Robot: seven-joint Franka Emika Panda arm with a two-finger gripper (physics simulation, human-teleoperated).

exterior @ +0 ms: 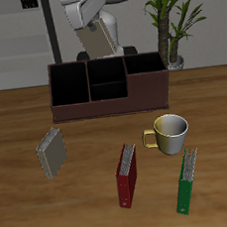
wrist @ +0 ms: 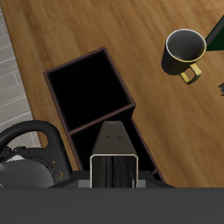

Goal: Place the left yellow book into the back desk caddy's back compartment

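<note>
My gripper (exterior: 86, 49) is up behind the back desk caddy (exterior: 95, 110), a long maroon box with black cells. In the wrist view the gripper (wrist: 115, 179) is shut on the left yellow book (wrist: 112, 143), a slim grey-tan hardback that hangs straight down. The book's lower end is over a dividing wall of the caddy (wrist: 131, 109), beside a big black cell. I cannot tell which cell it is over. The back compartment (exterior: 107, 70) is the small rear cell of the middle section. In the exterior view the book is plainly visible below the hand.
Another grey-tan book (exterior: 52, 152) lies on the table in front of the caddy. A dark red book (exterior: 126, 174) and a green book (exterior: 188, 182) stand near the front edge. A yellow-rimmed mug (exterior: 171, 134) (wrist: 186, 51) stands between them and the caddy. A potted plant (exterior: 170, 19) is behind.
</note>
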